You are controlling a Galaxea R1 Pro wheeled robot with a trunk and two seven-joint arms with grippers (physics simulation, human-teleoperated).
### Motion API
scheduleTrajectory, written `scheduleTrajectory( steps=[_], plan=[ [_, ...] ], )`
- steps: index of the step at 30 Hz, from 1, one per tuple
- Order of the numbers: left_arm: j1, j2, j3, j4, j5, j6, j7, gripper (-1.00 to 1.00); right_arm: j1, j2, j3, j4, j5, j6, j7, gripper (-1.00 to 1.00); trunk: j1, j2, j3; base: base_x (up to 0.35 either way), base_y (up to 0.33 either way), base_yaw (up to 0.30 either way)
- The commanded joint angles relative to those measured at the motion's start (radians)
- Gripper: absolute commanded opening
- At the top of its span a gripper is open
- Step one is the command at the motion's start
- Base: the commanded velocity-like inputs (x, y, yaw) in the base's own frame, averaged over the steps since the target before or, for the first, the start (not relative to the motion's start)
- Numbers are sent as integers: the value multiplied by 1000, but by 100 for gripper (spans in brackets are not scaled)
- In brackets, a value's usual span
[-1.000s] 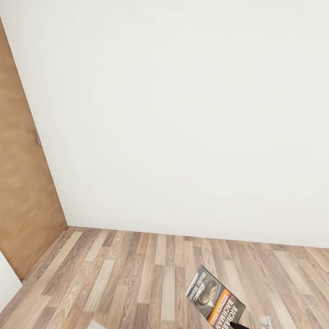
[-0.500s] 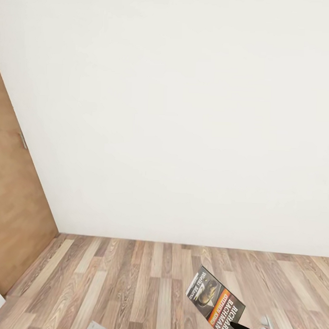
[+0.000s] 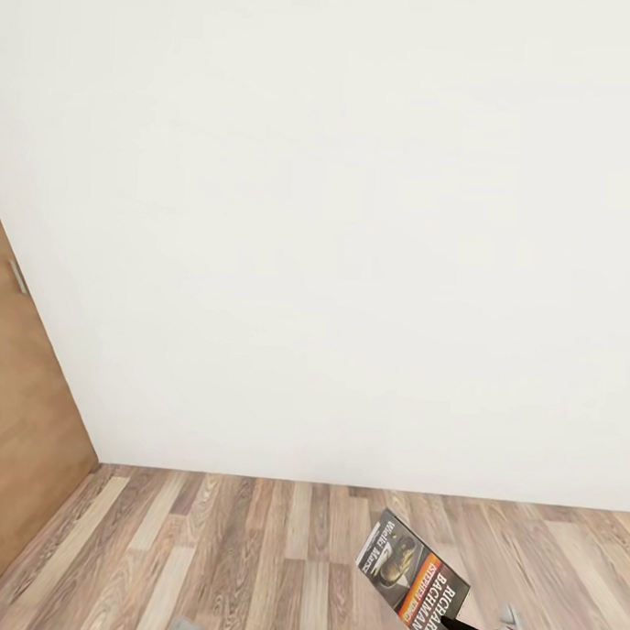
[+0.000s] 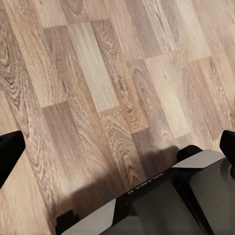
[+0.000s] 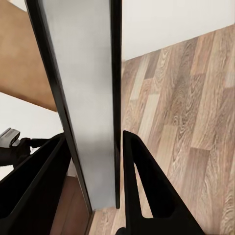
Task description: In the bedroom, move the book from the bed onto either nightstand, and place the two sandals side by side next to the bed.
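At the lower right of the head view, the thin dark grey paperback book (image 3: pixel 412 580) with an orange band is held clamped by the black right gripper (image 5: pixel 95 188) above the light wood-plank floor (image 3: pixel 250 550). The left gripper's black fingers (image 4: pixel 10 152) are spread wide. Behind, a plain white wall (image 3: pixel 355 243) and, at left, a brown wooden door (image 3: pixel 17 430) are seen.
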Motion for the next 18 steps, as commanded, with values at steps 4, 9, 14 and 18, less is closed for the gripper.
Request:
scheduleTrajectory(
  steps=[4, 9, 14, 18],
  plan=[
    [-1, 0, -9, 1, 8, -4, -3, 100, -1, -1, 3, 0, -8, -4, 2, -100, 1, -2, -2, 328, 0, 0],
    [-1, 0, -9, 1, 8, -4, -3, 100, -1, 0, 3, 0, -8, -4, 3, -100, 1, -2, -2, 328, 0, -9],
    [-1, 0, -9, 1, 8, -4, -3, 100, -1, 0, 3, 0, -8, -4, 3, -100, 1, -2, -2, 328, 0, -197],
    [-1, 0, -9, 1, 8, -4, -3, 100, -1, 0, 3, 0, -8, -4, 3, -100, 1, -2, -2, 286, 0, -271]
  ],
)
